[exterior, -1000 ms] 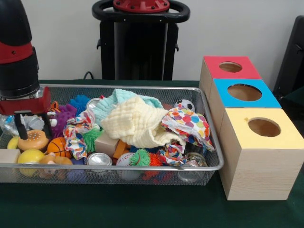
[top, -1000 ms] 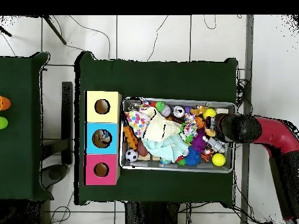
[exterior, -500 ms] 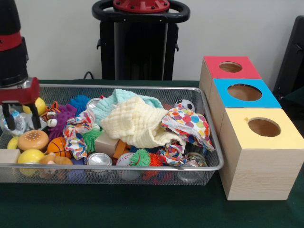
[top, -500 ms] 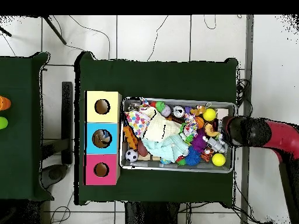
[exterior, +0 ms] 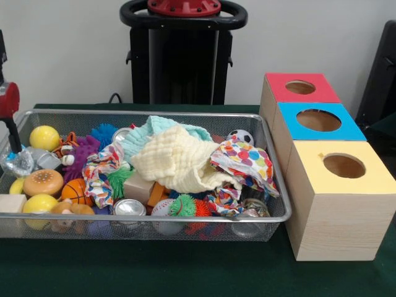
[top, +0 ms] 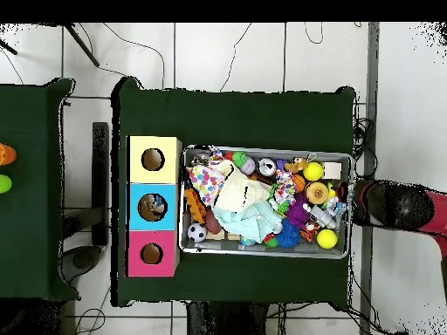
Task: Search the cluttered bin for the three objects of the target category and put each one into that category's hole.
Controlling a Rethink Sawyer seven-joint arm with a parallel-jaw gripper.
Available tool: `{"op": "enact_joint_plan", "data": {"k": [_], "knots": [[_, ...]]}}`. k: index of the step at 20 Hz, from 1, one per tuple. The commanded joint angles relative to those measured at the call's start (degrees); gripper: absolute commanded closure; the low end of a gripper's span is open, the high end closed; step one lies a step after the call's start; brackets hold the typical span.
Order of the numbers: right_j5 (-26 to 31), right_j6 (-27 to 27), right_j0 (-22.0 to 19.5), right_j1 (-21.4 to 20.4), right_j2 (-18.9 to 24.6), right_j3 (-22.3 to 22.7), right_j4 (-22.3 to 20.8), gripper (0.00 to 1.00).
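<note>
We see the end effector (exterior: 8, 127) has pulled out past the bin's (exterior: 185, 114) 9 o'clock edge, apparently empty; finger spacing: cannot tell. Balls (exterior: 44, 138) remain in the bin, so no deposit yet.

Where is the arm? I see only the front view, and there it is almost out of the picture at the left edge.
Observer: From overhead, the arm hangs outside the bin, just past the short end away from the boxes.
Operator: Is something inside the boxes? From the front I cannot see into the holes.
Observer: Yes, the hole of the blue box shows something inside. I see nothing in the other two.
Operator: Is there anything else beyond the boxes?
Observer: A second green table stands there, with an orange thing and a green thing on it.
</note>
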Motion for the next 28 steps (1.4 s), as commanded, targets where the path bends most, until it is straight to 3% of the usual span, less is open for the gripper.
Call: {"op": "enact_joint_plan", "data": {"k": [1,7,16,28], "knots": [[4.8,-17.7,3.3,2.9,1.3,0.0,-0.7,0.0],[1.8,-14.7,3.8,1.2,0.5,2.9,-1.1,0.0],[3.1,-17.1,2.5,2.1,0.5,2.5,-0.5,0.0],[-0.4,-15.9,-0.1,0.9,0.5,7.4,-1.6,0.0]]}}
